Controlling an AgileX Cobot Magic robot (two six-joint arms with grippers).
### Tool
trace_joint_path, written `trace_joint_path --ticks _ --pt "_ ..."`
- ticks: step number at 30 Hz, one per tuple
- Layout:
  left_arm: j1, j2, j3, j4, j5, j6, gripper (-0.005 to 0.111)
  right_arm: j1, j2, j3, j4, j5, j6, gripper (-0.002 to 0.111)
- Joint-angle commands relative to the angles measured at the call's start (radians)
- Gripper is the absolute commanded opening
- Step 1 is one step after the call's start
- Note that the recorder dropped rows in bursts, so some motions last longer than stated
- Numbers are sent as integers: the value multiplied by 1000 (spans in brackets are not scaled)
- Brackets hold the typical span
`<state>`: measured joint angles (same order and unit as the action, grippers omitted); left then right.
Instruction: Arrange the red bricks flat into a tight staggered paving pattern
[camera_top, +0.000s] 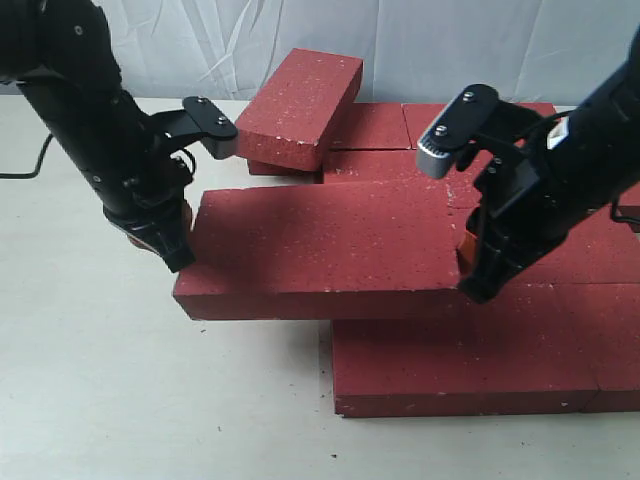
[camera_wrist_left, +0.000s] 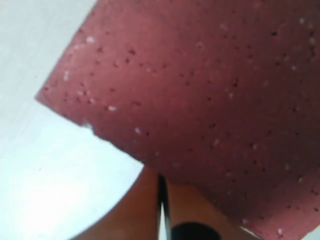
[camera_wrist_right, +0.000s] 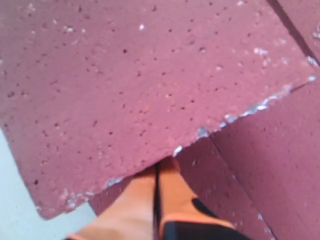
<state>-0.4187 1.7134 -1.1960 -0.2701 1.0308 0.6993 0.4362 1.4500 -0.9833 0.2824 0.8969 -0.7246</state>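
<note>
A red brick hangs level above the table, its right end over the laid bricks. My left gripper is shut and presses against its left end. My right gripper is shut and presses against its right end. In the left wrist view the joined fingertips meet the brick's lower edge. The right wrist view shows the same, with the fingers tucked under the chipped edge of the brick. Another brick lies tilted on the back rows.
Flat bricks cover the right half of the pale table. A white cloth backdrop closes the far side. A black cable runs off at the left edge.
</note>
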Motion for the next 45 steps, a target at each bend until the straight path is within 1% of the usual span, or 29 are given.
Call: trace_joint_path --ticks 1,6,10,15,21,25,29,33,35,38,41,45 --pt "80 -15 -10 -96 -21 -27 0 67 156 -125 139 -124 -7 -1" --pt "212 -4 -9 -97 -86 -29 0 111 387 -331 153 -136 -5 -1" --pt "237 21 7 -96 -133 -29 0 118 477 -433 155 -122 -5 -1" --pt "240 70 39 -70 -231 -31 0 122 570 -519 151 -119 -7 -1" --pt "240 140 38 -67 -251 -34 0 122 642 -547 147 -114 -7 -1" --pt "240 167 40 -25 -250 -45 0 122 668 -547 138 -105 -7 -1" --pt "240 178 40 88 -246 -125 0 122 668 -547 138 -68 -7 -1" --pt "240 178 40 158 -210 -162 0 122 668 -547 138 -28 -7 -1" --pt "240 178 40 189 -196 -212 0 122 668 -547 134 -10 -7 -1" --pt "240 178 40 210 -196 -280 0 122 672 -547 61 6 -7 -1" --pt "240 178 40 225 -203 -317 0 122 672 -547 -2 17 52 -1" --pt "240 178 40 332 -185 -436 0 122 672 -547 -66 70 109 -1"
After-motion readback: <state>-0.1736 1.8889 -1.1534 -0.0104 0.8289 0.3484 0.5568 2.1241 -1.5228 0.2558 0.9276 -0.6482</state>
